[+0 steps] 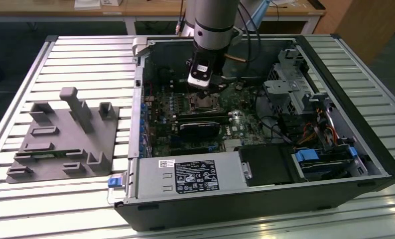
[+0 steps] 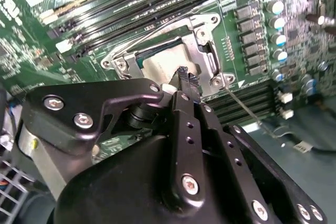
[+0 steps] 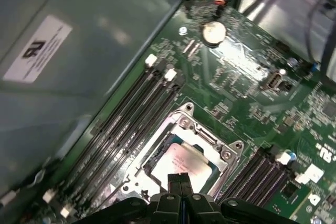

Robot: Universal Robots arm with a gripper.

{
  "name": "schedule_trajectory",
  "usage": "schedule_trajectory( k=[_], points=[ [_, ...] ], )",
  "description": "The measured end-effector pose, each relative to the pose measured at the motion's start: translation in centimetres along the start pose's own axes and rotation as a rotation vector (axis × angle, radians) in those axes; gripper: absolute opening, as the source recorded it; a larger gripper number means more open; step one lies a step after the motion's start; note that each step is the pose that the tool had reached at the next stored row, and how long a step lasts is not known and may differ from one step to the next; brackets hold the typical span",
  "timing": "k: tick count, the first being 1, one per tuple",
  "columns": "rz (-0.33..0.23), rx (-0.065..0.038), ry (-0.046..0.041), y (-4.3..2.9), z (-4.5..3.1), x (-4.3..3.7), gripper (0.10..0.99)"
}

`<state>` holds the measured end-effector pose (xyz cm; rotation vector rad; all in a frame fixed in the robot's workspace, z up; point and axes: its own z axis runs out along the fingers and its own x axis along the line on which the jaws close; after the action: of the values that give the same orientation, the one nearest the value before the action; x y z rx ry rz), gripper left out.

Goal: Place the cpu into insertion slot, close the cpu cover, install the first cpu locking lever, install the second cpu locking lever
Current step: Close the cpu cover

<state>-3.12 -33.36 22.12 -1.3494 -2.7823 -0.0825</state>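
Inside open case (image 1: 250, 204), cpu (image 3: 181, 163) flat, face up, in slot (image 1: 202, 103); cover (image 3: 157, 148) down around it. Wire lever (image 2: 244, 109) slanting away. Claw (image 3: 180, 178) clenched, empty, just above.

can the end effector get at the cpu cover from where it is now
Probably yes. The end effector hangs right above the cpu cover, which lies down around the cpu, and nothing stands between them in the first wrist view.

Bright overhead light, patchy glare, shadowed recesses
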Motion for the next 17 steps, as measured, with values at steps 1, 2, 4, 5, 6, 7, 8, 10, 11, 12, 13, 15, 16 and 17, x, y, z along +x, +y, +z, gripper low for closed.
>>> schedule_trajectory(
  k=[1,2,4,5,6,7,8,10,11,12,13,15,16,17],
  points=[
    [-0.018,0.001,0.0005,0.00,0.01,0.00,0.106],
    [-0.036,0.002,0.0010,0.00,0.01,0.00,0.106],
    [-0.072,0.005,0.0019,0.00,0.03,0.00,0.106],
    [-0.090,0.006,0.0024,0.00,0.04,0.00,0.106],
    [-0.108,0.007,0.0028,0.00,0.05,0.00,0.106],
    [-0.127,0.008,0.0034,0.00,0.06,0.00,0.106],
    [-0.145,0.010,0.0039,0.00,0.07,0.00,0.106],
    [-0.181,0.012,0.0049,0.00,0.09,0.00,0.106],
    [-0.199,0.013,0.0054,0.00,0.11,-0.01,0.106],
    [-0.217,0.014,0.0058,0.00,0.12,-0.01,0.106],
    [-0.235,0.016,0.0063,0.00,0.14,-0.01,0.106],
    [-0.272,0.018,0.0073,-0.01,0.15,-0.01,0.106],
    [-0.290,0.019,0.0078,-0.01,0.16,-0.01,0.106],
    [-0.326,0.022,0.0086,-0.01,0.17,-0.01,0.106]
  ],
)
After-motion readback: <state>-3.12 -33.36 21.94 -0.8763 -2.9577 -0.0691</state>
